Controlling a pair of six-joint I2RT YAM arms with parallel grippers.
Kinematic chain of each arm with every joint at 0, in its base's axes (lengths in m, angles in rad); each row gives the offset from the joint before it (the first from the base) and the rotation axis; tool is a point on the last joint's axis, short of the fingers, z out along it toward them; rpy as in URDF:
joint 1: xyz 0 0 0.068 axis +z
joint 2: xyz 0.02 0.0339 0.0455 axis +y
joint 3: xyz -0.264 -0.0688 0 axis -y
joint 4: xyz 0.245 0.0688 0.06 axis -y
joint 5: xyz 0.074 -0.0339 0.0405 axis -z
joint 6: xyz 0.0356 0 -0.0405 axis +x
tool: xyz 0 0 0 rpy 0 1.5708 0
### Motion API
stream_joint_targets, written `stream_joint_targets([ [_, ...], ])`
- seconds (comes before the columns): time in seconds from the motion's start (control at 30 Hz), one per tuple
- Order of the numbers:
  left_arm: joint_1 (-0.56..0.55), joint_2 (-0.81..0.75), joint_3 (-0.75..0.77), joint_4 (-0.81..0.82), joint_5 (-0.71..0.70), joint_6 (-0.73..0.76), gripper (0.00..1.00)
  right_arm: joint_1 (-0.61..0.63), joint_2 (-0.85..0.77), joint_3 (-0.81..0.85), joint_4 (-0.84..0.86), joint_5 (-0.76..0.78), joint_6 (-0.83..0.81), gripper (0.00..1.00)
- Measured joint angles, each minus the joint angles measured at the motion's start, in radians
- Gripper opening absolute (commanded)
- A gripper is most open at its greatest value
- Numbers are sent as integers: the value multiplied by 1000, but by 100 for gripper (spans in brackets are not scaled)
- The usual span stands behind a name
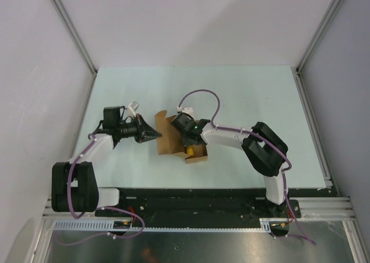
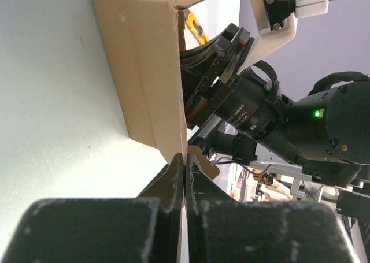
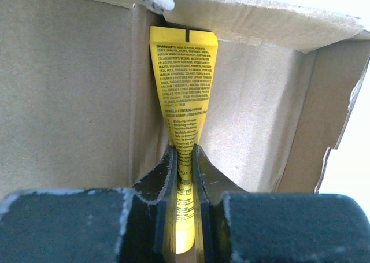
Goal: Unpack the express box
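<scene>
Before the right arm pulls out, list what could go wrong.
1. The left tool pinches only a thin cardboard edge of the express box; it may slip or tear, letting the box drag along.
2. The right tool grips the yellow tube, which sits in a box corner fold under a flap; it might snag or slide free.
3. The right wrist sits close to the left tool, so a bump is possible.
</scene>
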Motion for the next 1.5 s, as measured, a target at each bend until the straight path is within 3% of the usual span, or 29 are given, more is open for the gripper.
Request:
stream_joint_targets([
  [0.33, 0, 1, 14, -21, -3, 19, 0, -29, -112, -6, -29, 17, -3, 10],
  [0.73, 0, 6, 106, -72, -61, 26, 0, -119, -315, -8, 14, -175, 21, 13],
  [1.07, -1, 23, 176, -201, -156, 104, 2, -286, -481, -55, 19, -241, 31, 16],
  [1.23, -1, 27, 225, -304, -219, 179, 5, -319, -462, -96, 10, -239, 3, 16],
  [1.5, -1, 58, 278, -360, -267, 235, 19, -319, -275, -116, -14, -237, -59, 17],
])
